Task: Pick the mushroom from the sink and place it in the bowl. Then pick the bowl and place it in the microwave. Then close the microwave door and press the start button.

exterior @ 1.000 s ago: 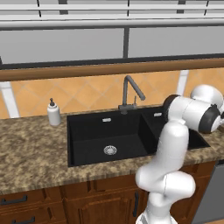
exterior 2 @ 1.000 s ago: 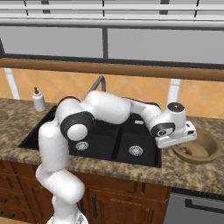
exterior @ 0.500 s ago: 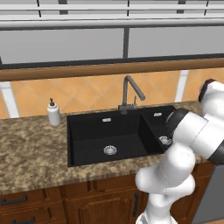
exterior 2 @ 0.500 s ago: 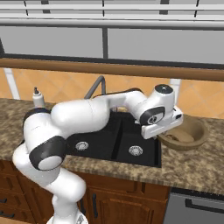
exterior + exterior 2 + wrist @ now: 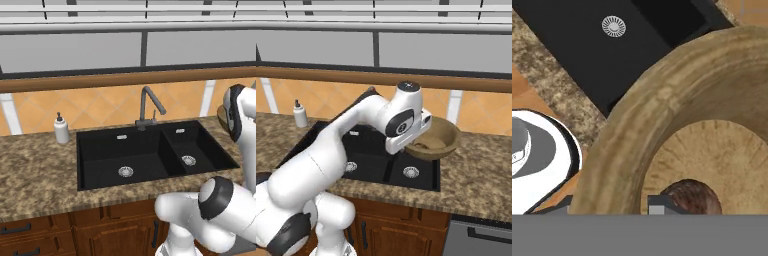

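Counter (image 5: 476,172): speckled brown granite over wooden cabinets, orange tiled wall and a wooden ledge behind.
Sink (image 5: 150,155): black, double basin, set into the counter; round metal drain in each basin.
Faucet (image 5: 148,106): dark grey, bent, at the back edge between the two basins.
Soap bottle (image 5: 61,129): white, upright on the counter, well left of the sink in the left base view.
Bowl (image 5: 435,138): light-brown wood, lifted clear of the counter, roughly level; seen in the right base view above the sink's right edge and the granite next to it.
Mushroom (image 5: 693,197): brown rounded lump on the bowl's floor, low in the hand view, just beside the near wall.
Gripper (image 5: 411,145): at the bowl's near rim — bowl hangs from it; fingertips themselves hidden by the hand and the bowl wall in the right base view.
Fingers (image 5: 658,205): one dark tip inside the bowl, close to the mushroom; the other just outside the bowl wall.
Jaws: pinching the bowl's rim wall, one inside and one outside — partly spread by its thickness.
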